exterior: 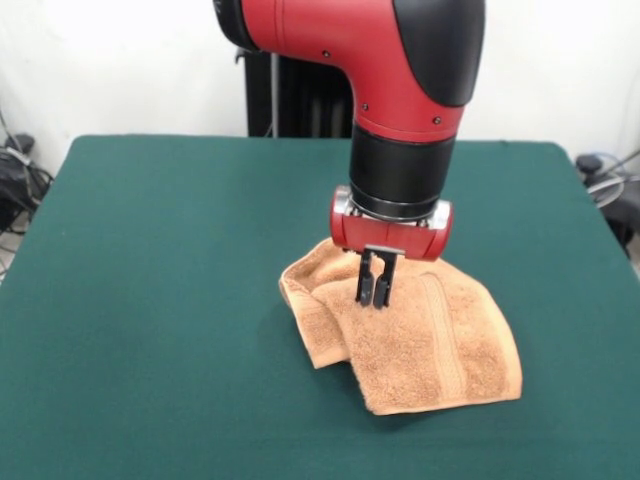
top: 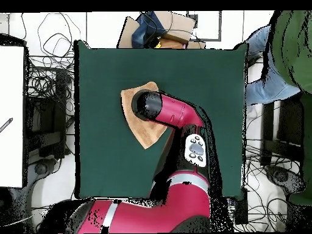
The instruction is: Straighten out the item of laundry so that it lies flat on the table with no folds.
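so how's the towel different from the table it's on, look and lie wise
The towel is light orange-tan with a looped terry pile; the table is dark green and felt-like. The towel is small and rumpled, one side folded over itself; the table is far wider and lies perfectly flat. The tool hovers above the towel, not above the bare table around it. Both are soft-looking cloth surfaces.

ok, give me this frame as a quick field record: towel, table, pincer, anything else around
towel: small light orange-tan terry towel, crumpled, one side folded over itself, woven band stripe showing
table: large dark green felt-like table, towel lies near its middle
arm: red and black arm reaching over the towel
pincer: black pincer pointing straight down, tips in the air above the towel, fingers close together; no cloth gripped
flatness: not flat, folds remain
bystander: person in green top and jeans at the overhead view's edge
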`<state>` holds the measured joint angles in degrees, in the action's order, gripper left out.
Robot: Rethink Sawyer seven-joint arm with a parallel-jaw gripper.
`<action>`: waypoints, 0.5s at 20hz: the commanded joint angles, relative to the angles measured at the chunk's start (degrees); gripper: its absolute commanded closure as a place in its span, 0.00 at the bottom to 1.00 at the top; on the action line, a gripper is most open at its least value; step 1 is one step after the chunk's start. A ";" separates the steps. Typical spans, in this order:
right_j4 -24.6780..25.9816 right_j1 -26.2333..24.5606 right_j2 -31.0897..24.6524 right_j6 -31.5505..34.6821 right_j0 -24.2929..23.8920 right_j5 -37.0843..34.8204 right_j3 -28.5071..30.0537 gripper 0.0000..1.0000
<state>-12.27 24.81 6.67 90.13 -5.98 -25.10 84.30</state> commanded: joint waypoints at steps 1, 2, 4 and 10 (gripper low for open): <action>3.51 -1.93 -3.52 7.24 0.74 3.98 4.73 1.00; 3.82 -2.09 -4.05 6.82 0.40 5.05 4.85 1.00; 4.22 -2.21 -4.46 6.42 0.16 5.87 4.97 1.00; 5.11 -2.41 -4.41 6.40 0.21 6.08 4.73 1.00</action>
<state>-10.64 24.80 6.67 90.13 -5.98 -22.62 84.43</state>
